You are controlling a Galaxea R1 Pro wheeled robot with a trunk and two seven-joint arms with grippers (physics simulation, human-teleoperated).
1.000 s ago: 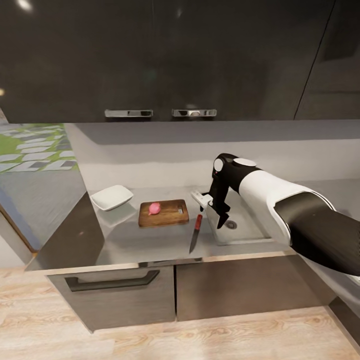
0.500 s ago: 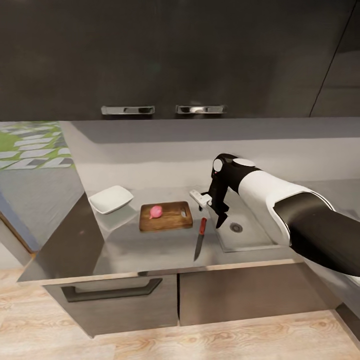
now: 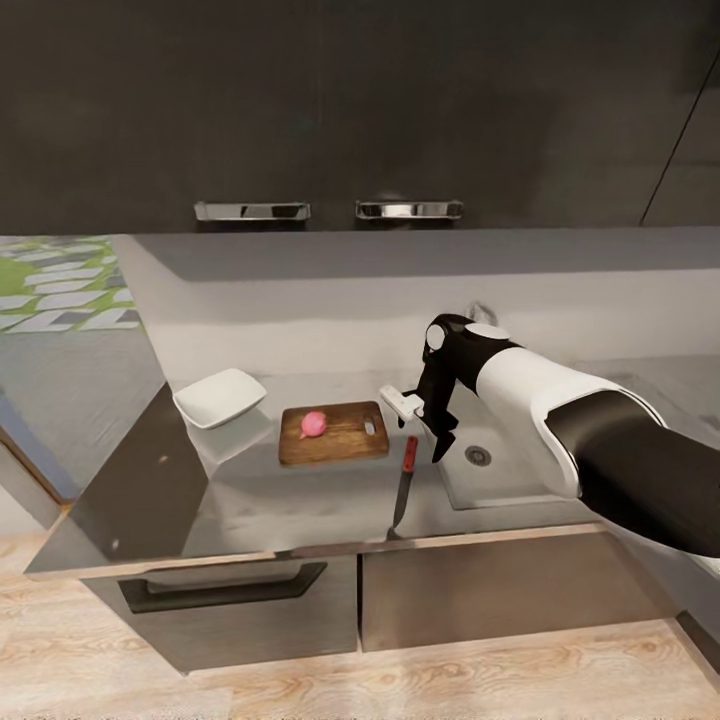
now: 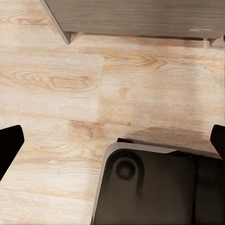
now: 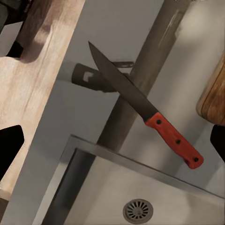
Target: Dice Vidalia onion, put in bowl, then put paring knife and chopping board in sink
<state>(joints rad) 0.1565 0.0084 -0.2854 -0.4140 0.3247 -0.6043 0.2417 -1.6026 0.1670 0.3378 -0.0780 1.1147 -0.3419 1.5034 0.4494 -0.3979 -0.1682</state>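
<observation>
One risk: right gripper [image 3: 437, 452], jaws spread, empty, above paring knife [image 3: 403, 480]; off-centre descent could skid it off table [image 3: 300, 500]; left jaws spread.

Right arm [image 3: 560, 420]: a thick forearm with a matte black sleeve nearest the camera, then a glossy white shell. Wrist joint black, capped by a white oval disc and a small white round cap. Right gripper [image 3: 440, 448]: black, tapering to slim dark fingers. Robot base [image 4: 154, 187]: dark grey, rounded corner, with a circular recess.
</observation>
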